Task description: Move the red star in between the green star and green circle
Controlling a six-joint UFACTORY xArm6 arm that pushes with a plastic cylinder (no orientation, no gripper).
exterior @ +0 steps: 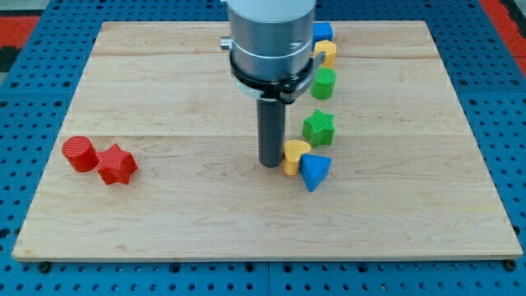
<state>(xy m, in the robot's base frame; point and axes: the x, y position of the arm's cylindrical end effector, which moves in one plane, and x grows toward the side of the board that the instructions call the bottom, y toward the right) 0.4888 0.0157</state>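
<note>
The red star [117, 164] lies at the view's left of the wooden board, touching a red circle [80, 154] on its left. The green star [319, 127] is right of centre. The green circle [324, 83] stands above it, with a small gap between them. My tip [271, 164] rests on the board near the centre, just left of a yellow block [294, 155] and far to the right of the red star.
A blue triangle [315, 171] touches the yellow block's lower right. Another yellow block [326, 53] and a blue block [322, 32] sit above the green circle near the board's top edge [164, 25]. The arm's grey body [271, 41] hides the top centre.
</note>
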